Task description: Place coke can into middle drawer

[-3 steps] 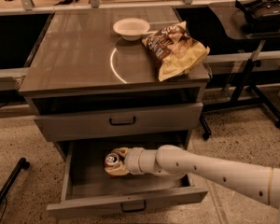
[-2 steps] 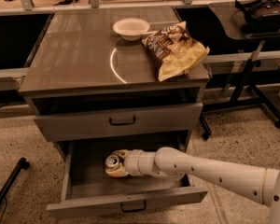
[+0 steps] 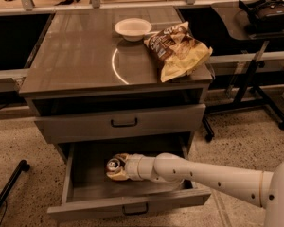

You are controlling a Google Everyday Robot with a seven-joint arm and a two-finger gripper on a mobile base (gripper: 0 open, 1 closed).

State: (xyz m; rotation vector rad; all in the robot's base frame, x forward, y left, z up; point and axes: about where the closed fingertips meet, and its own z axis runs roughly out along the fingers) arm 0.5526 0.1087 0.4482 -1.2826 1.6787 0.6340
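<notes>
The middle drawer [image 3: 92, 181] is pulled open below the shut upper drawer [image 3: 85, 126]. The coke can [image 3: 115, 164] is upright inside the open drawer, at its middle, with its silver top facing the camera. My gripper [image 3: 121, 168] reaches into the drawer from the right on the white arm [image 3: 203, 176] and is opening around the can. I cannot tell whether the can rests on the drawer floor or hangs just above it.
A white bowl [image 3: 132, 28] and a yellow-brown chip bag [image 3: 180, 51] sit on the cabinet top [image 3: 71, 60]. A side table with a black headset [image 3: 267, 11] stands at the right. A black stand leg [image 3: 9, 188] lies on the floor at the left.
</notes>
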